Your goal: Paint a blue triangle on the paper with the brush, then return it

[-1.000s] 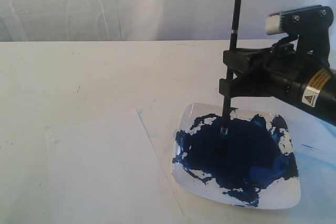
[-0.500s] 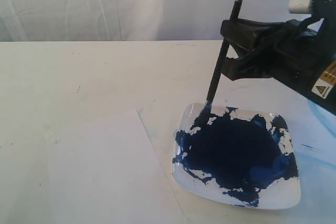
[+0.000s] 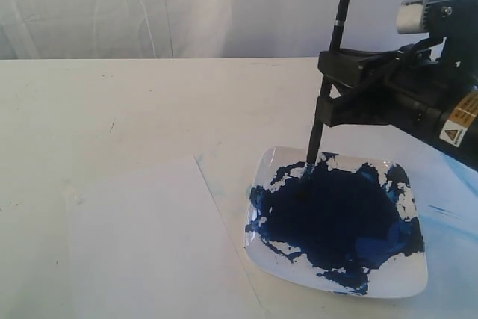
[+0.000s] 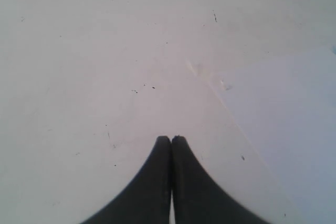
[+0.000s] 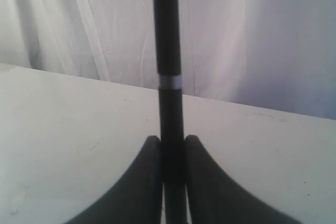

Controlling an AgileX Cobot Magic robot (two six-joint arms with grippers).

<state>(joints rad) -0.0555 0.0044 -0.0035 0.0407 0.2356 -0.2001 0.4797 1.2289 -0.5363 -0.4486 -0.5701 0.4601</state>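
Exterior view, one paper [image 3: 149,244], one plate [image 3: 415,277], right gripper [image 3: 326,95] clamping one brush [image 3: 334,50], tip seemingly dipped, left gripper [image 4: 171,139] closed.

The paper [image 3: 149,252] lies flat on the table [image 3: 112,102], lower left of frame. The plate [image 3: 407,285] sits on the table at lower right, near the paper's right edge but apart from it. The paint pool [image 3: 336,214] covers most of the plate. The brush [image 3: 337,31] stands near upright over the plate's rear left, tip down at the pool's edge. The right gripper [image 3: 326,87] reaches in from the right edge, clamped on the handle above the plate. A curtain [image 3: 149,5] hangs behind the table.
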